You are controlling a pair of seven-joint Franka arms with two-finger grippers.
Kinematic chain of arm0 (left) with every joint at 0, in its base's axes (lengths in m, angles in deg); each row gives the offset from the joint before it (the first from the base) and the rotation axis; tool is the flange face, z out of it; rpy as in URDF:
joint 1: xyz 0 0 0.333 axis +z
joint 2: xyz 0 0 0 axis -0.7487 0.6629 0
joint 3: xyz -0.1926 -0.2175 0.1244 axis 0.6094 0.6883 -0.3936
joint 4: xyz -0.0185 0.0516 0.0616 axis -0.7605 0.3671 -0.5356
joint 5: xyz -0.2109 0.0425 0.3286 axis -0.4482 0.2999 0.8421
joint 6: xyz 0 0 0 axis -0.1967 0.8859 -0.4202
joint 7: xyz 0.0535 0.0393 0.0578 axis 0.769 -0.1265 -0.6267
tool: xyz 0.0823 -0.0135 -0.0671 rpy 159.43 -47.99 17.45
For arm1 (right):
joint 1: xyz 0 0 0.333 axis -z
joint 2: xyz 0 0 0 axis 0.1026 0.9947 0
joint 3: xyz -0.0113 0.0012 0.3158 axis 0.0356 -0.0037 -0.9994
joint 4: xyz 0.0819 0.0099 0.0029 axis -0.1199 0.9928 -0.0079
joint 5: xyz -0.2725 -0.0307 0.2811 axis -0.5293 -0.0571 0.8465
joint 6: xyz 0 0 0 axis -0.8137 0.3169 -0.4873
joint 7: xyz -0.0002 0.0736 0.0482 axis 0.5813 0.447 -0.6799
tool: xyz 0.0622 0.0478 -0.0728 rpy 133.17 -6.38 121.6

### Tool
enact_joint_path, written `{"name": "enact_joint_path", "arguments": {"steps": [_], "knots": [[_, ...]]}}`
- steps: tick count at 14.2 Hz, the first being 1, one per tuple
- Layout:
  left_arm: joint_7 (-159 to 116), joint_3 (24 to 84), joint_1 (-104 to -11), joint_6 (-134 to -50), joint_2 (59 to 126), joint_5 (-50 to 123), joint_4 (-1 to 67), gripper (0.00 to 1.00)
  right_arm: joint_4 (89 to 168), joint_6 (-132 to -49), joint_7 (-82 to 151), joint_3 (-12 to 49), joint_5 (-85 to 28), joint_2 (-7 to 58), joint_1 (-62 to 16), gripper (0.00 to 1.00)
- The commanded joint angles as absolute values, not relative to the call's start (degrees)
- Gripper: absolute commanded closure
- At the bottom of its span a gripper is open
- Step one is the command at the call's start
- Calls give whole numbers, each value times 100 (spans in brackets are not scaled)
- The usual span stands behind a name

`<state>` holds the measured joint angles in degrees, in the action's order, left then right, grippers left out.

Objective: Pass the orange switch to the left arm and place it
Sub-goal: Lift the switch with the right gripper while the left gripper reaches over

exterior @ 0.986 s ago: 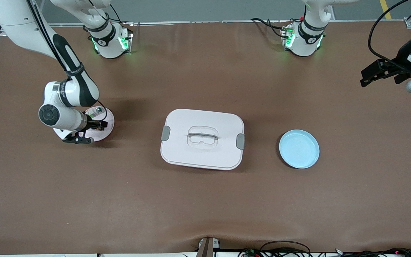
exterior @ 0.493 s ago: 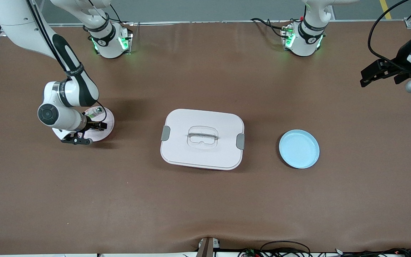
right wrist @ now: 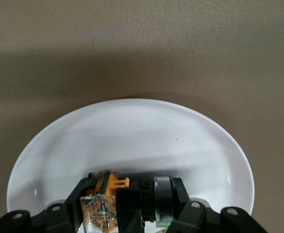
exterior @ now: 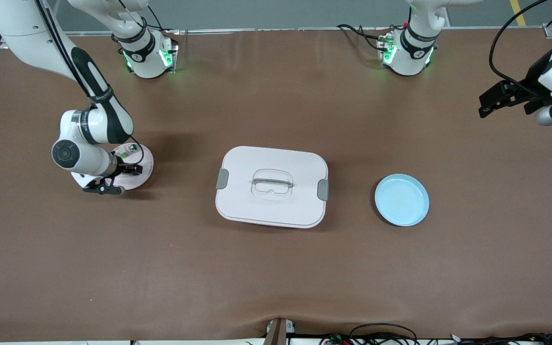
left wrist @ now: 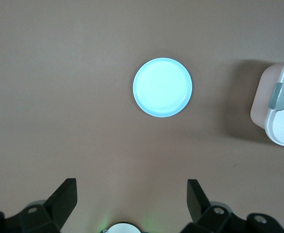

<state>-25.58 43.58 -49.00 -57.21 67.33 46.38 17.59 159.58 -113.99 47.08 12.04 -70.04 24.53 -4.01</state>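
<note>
Right gripper (right wrist: 132,201): pinching the orange switch (right wrist: 114,187) on the white plate (right wrist: 132,141). Left gripper (left wrist: 131,199): spread wide, empty, above brown table (exterior: 276,278) near blue plate (left wrist: 162,87).

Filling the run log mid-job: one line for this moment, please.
right gripper: shut on switch, over white plate | left gripper: open, starting to move inward, high over table | box: untouched | blue plate: empty

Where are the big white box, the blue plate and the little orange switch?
box (exterior: 276,208), front view, bare part of the lid near its front edge.
blue plate (exterior: 401,200), front view, flat centre.
orange switch (right wrist: 114,183), right wrist view, orange top.
</note>
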Motion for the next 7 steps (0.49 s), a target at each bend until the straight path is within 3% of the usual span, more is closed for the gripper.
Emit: {"name": "enact_joint_path", "arguments": {"steps": [1,3,7], "knots": [[-2510,4635,-4927,-5886,6647,4480,1854,0,15875,-11351,4780,1173,-7016,2526,-361,70],[-2492,4671,-4918,-5931,6647,4094,1889,0,15874,-11211,4736,1173,-7016,2447,-360,71],[-2089,4943,-4909,-5992,6638,4023,1994,0,15621,-10018,4692,1138,-7025,1920,-413,71]]}}
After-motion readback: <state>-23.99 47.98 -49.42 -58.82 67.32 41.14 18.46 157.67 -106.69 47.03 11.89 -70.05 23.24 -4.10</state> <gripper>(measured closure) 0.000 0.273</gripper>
